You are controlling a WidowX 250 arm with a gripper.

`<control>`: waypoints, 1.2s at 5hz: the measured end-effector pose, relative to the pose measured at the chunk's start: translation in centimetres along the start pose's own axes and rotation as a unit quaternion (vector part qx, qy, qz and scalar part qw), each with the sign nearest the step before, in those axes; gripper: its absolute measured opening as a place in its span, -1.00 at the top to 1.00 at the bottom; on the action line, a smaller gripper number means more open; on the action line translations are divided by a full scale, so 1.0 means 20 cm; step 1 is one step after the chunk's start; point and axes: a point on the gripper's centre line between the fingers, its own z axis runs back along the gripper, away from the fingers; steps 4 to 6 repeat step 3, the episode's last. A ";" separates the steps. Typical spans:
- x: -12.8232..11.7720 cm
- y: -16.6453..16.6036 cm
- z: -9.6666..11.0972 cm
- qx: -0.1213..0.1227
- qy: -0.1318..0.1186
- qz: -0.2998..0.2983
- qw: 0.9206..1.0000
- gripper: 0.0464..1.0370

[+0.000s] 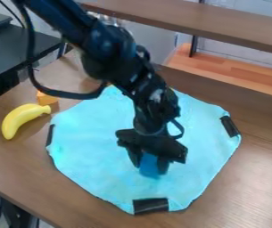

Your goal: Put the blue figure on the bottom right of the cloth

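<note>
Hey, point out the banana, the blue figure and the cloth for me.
Yellow banana (19, 118): camera view, middle of its curved body.
Blue figure (150, 165): camera view, middle of its visible side.
Light blue cloth (84, 142): camera view, bare part on its left side.

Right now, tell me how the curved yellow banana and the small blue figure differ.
The curved yellow banana is long and bent; the small blue figure looks shorter and blockier. The banana lies free on the brown wooden table, while the figure is between the fingers of the black gripper, over the light blue cloth. Both look mostly one colour.
</note>
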 end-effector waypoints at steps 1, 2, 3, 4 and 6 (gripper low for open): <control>0.00 0.01 0.00 -0.011 0.012 0.002 1.000 -0.82; 0.01 0.05 0.06 -0.017 0.013 0.007 1.000 -0.93; 0.06 0.12 0.27 -0.019 -0.016 0.011 1.000 -0.93; 0.06 0.12 0.27 -0.019 -0.016 0.011 1.000 -0.93; 0.06 0.12 0.27 -0.019 -0.016 0.011 1.000 -0.93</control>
